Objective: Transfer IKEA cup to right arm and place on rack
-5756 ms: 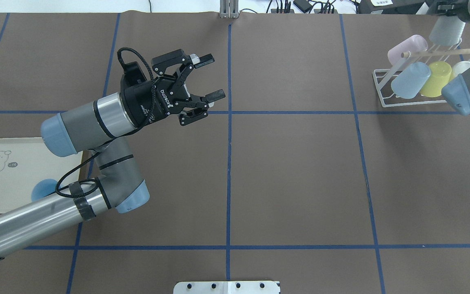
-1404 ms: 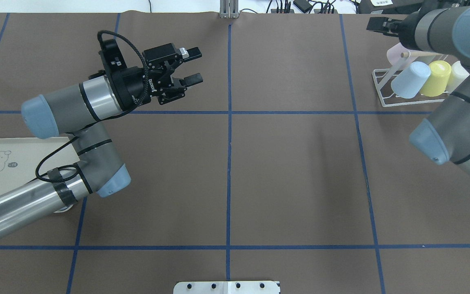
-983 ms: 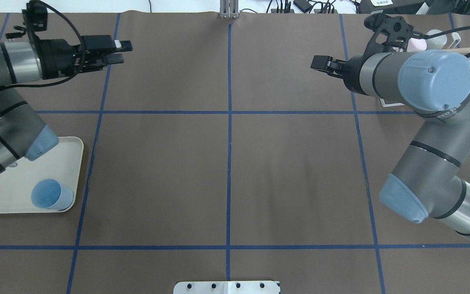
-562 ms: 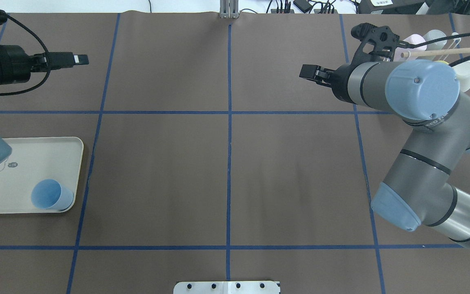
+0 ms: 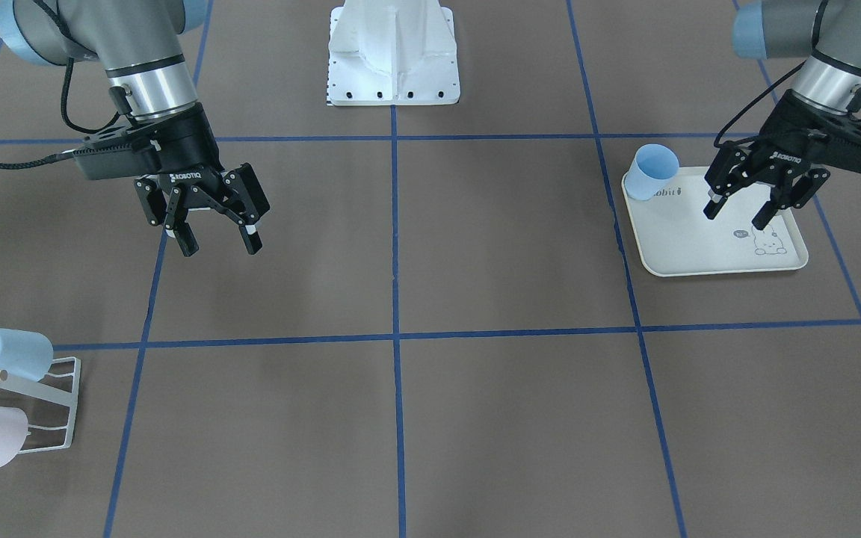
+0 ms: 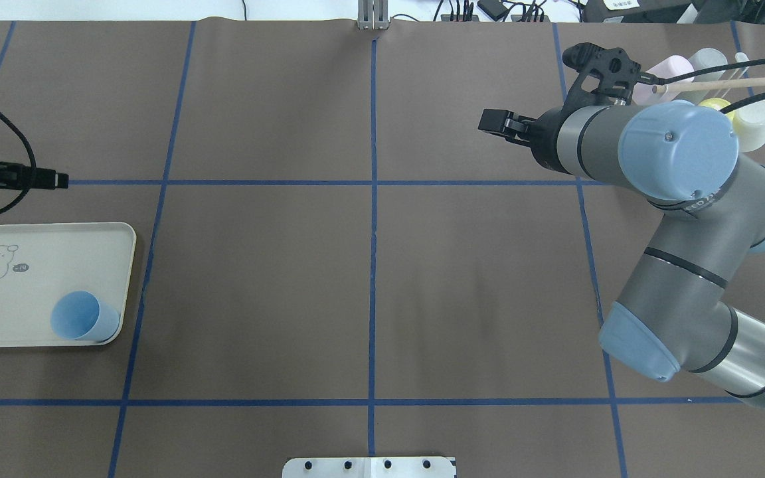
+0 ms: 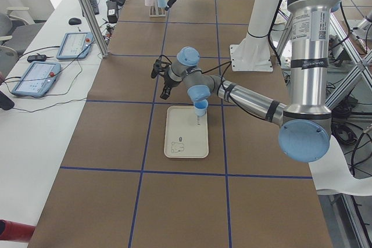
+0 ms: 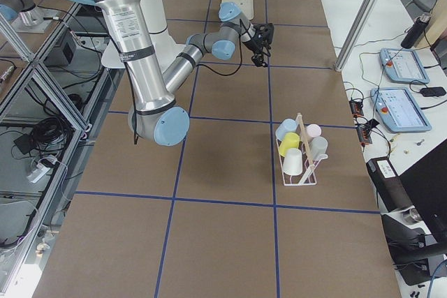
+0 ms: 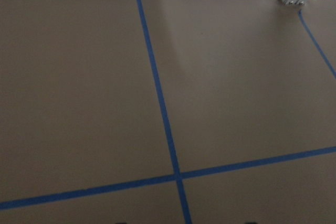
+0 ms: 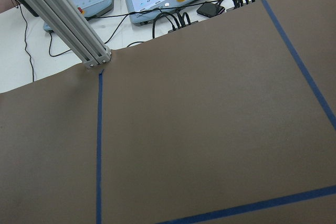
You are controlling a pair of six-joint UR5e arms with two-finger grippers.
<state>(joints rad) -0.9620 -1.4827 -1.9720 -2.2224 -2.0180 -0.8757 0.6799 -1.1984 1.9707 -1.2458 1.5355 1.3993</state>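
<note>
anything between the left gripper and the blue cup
No object: only bare tray between left gripper and blue cup, in the front-facing view.

A table (image 6: pixel 475 279) covered in brown paper is filling the middle of the room, with blue tape lines (image 6: pixel 372 265) dividing it into large squares under soft, even light. Along the operators' side a white bench (image 7: pixel 35 137) is carrying two tablet-like consoles (image 7: pixel 36 78) with red buttons, a dark mouse (image 7: pixel 74 21) and loose black cables (image 10: pixel 168 19), while an aluminium post (image 7: pixel 87 10) is rising at the table's edge. Behind the table, a grey floor (image 8: pixel 77 165) is showing beneath an aluminium frame (image 8: pixel 43 71).
</note>
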